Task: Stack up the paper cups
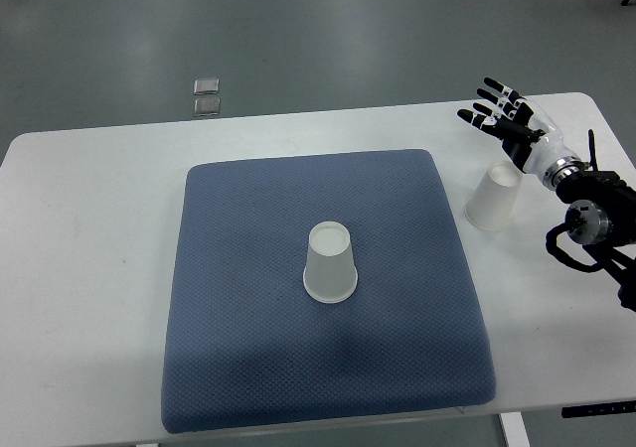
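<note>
Table: white, on a grey floor. Blue mat: square, padded, centred on the table, with bare white margin on every side.
Paper cup: white, upside down, at the mat's middle, with free mat all round it.
Second paper cup: white, upside down, on bare table just beside the mat's right edge.
Right hand: beyond that cup, above the table's far right corner, fingers spread, grasping nothing.
Two small square items: on the floor beyond the mat's far left corner.
</note>
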Robot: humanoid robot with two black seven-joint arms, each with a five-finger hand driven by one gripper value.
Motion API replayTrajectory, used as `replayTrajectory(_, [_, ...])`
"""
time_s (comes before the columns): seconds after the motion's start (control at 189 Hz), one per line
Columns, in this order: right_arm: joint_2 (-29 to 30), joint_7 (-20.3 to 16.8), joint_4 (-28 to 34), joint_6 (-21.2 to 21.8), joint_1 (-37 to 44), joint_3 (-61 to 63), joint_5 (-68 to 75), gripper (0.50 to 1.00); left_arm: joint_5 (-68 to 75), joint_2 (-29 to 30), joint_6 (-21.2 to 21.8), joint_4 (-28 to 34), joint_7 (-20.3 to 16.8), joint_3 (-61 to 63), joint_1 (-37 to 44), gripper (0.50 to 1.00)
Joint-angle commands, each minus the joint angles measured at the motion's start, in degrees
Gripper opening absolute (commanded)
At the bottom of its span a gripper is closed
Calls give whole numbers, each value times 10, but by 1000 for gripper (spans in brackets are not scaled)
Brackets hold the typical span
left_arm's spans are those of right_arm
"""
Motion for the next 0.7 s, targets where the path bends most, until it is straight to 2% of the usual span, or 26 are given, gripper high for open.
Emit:
replayTrajectory(0.0, [0, 0, 0, 1, 0, 0, 0, 919, 0, 0, 0, 0, 0, 0, 0, 1000])
replayTrajectory(0.692, [-11, 0, 1, 18, 0, 4, -3, 919, 0, 0, 0, 0, 0, 0, 0, 1000])
